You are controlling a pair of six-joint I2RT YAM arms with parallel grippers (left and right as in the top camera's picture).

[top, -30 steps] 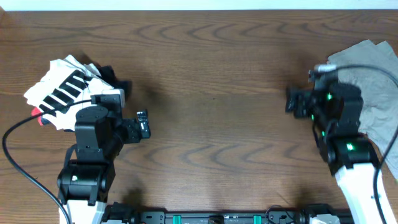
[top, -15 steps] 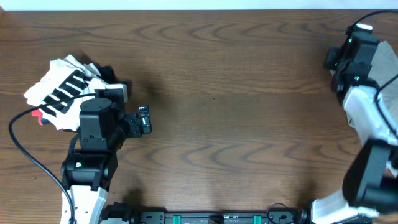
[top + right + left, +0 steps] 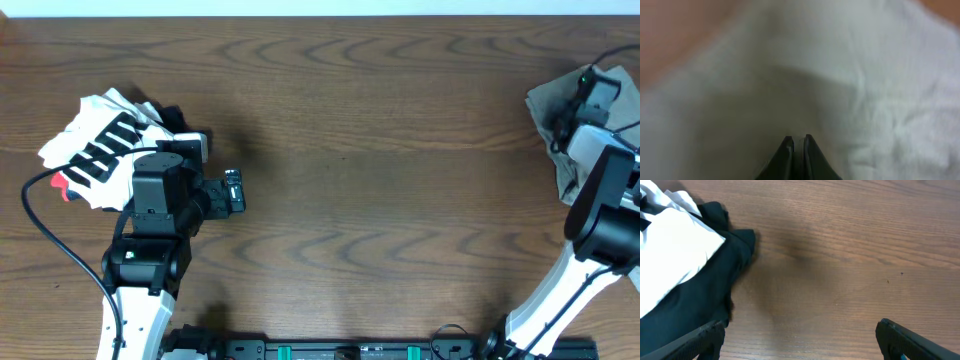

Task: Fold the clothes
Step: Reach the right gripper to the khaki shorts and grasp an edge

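Since the earlier frame the right arm has swung out from the right middle of the overhead view to its upper right edge, where it now sits over the khaki shorts (image 3: 545,100). The shorts lie crumpled at that upper right edge of the worktop (image 3: 380,200), partly hidden by the arm. In the right wrist view, blurred pale cloth fills the frame. The right hand (image 3: 797,142) is narrow, its fingers almost together, and whether cloth is caught between them cannot be told. The left hand (image 3: 800,340) is spread wide above bare wood at the left. Beside it lie a black garment (image 3: 705,295) and a white striped garment (image 3: 100,145).
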